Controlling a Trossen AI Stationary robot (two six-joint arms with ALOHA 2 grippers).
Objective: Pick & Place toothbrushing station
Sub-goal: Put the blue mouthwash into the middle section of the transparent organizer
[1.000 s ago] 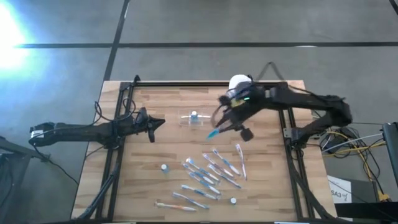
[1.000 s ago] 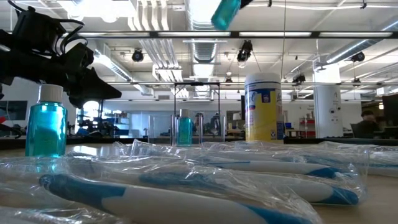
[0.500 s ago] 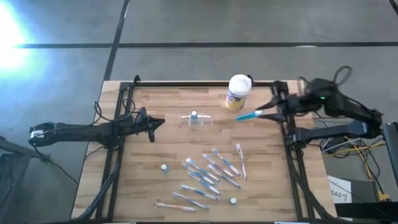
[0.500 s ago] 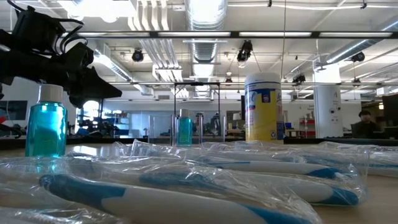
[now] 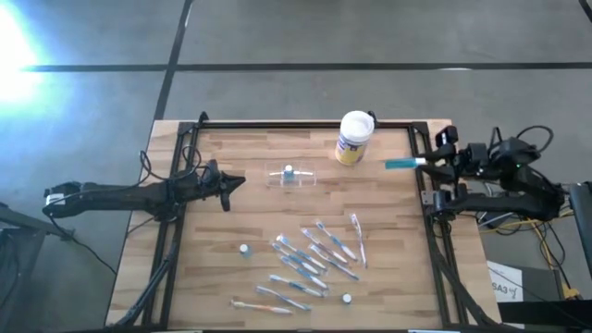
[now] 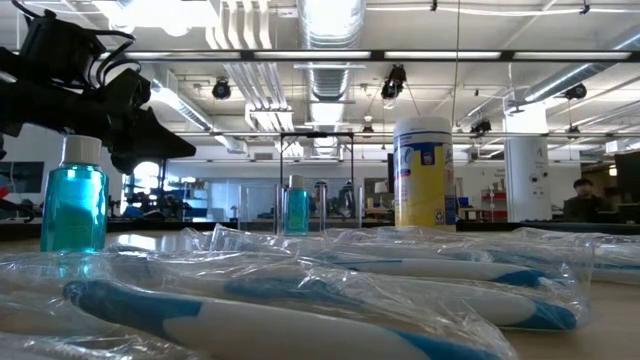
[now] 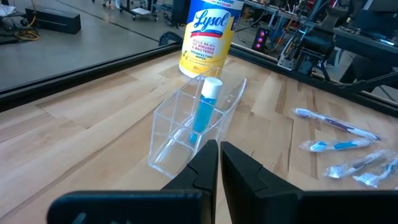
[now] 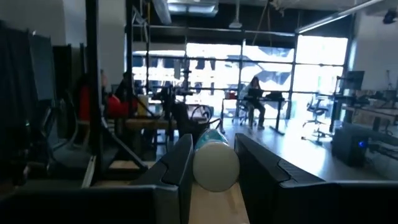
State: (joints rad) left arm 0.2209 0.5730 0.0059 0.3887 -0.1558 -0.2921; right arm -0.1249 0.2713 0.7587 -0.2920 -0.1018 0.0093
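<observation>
While the left hand (image 5: 231,182) stays pressed together, the right hand (image 5: 427,162), pinching a teal bottle (image 5: 401,164), has retreated to the table's right edge

Place: it was a large open lab or workshop hall.
Ceiling: bare ducts (image 6: 330,100) and strip lights ran overhead.
Floor: polished concrete (image 5: 296,37) surrounded the wooden table (image 5: 250,213).
Background: desks, equipment, cables and seated people (image 8: 255,102) showed.
</observation>
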